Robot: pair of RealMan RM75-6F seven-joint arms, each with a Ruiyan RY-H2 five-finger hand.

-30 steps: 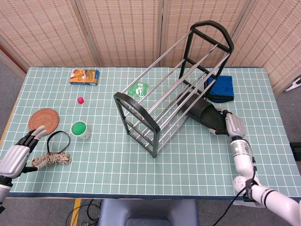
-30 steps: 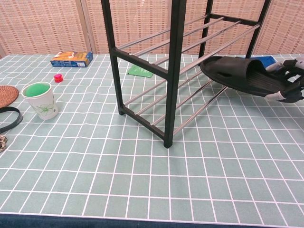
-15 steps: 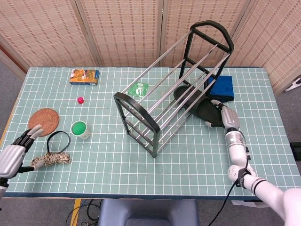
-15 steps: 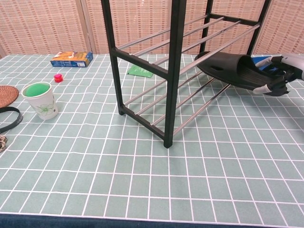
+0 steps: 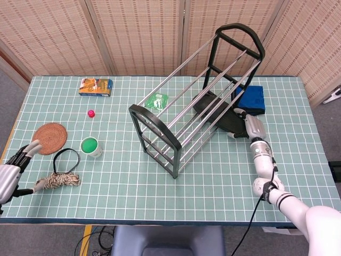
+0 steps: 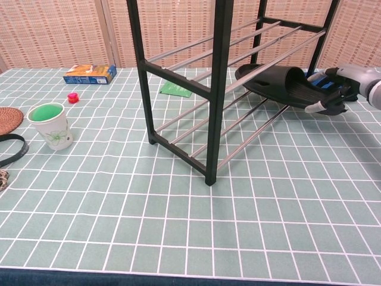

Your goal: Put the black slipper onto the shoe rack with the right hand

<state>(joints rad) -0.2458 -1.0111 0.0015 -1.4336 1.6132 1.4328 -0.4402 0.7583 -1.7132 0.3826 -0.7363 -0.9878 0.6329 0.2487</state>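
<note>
The black slipper [image 6: 278, 86] lies lengthwise across the lower rails of the shoe rack [image 6: 218, 89], toe pointing in toward the rack's middle, heel gripped by the right hand [image 6: 334, 89]. A blue cloth [image 5: 252, 98] sits just behind it. Well apart on the left, the left hand [image 5: 10, 170] rests with fingers spread, holding nothing, near a rope bundle [image 5: 57, 181], black band [image 5: 66, 158], green-filled cup [image 6: 51, 125] and woven coaster [image 5: 49, 137].
</note>
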